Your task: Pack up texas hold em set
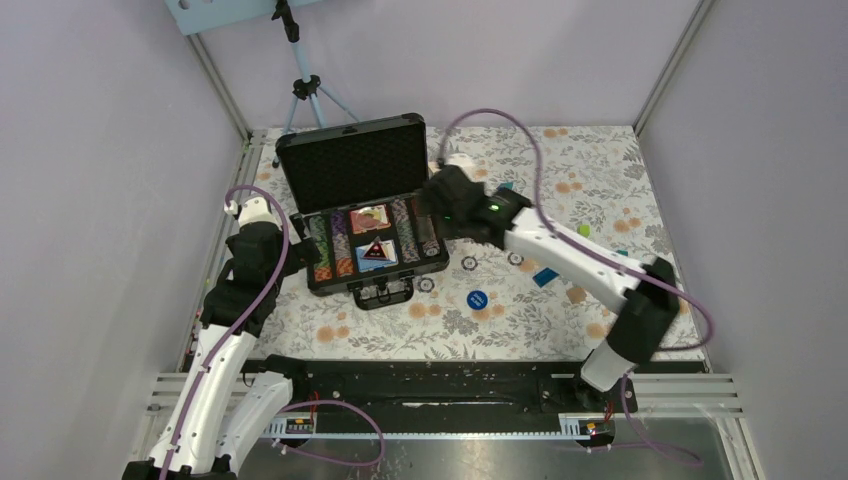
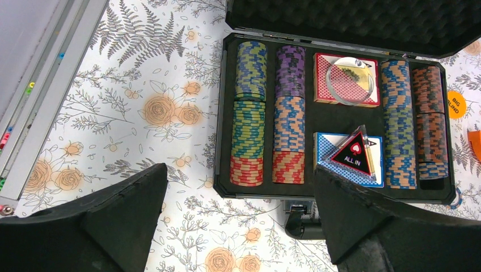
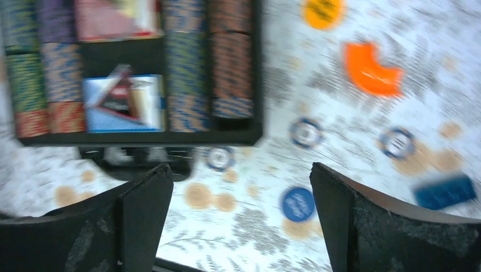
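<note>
The black triangular marker (image 2: 353, 153) reads "ALL IN"; the orange disc (image 2: 455, 105) reads "BIG …LIND".

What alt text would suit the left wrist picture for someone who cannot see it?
An open black case on a floral table holds rows of striped chips, two card decks, a clear disc and an ALL IN triangle. The left claw, open, frames the bottom edge.
</note>
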Robot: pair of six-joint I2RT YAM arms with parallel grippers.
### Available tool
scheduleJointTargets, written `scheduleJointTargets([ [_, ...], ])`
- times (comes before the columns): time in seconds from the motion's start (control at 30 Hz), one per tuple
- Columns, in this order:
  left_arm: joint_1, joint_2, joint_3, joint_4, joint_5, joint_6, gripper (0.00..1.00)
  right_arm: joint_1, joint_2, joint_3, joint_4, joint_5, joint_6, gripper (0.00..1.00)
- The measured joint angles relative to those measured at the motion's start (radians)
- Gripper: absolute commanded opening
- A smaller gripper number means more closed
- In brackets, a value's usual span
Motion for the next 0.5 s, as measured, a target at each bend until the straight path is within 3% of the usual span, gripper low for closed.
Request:
scheduleJointTargets([
  [0.17, 0.0, 0.0, 0.0, 0.0, 0.001, 0.0, 0.99, -0.093, -0.252, -0.386, 0.034, 0.055, 0.056, 0.99],
  [0.3, 0.0, 0.0, 0.0, 0.0, 0.001, 0.0, 0.99, -0.092, -0.269, -0.607, 0.033, 0.038, 0.103, 0.99],
  [0.5, 0.0, 0.002, 0.0, 0.0, 0.001, 0.0, 0.99, -0.092, -0.223, -0.776, 0.088, -0.041, 0.172, 0.97],
])
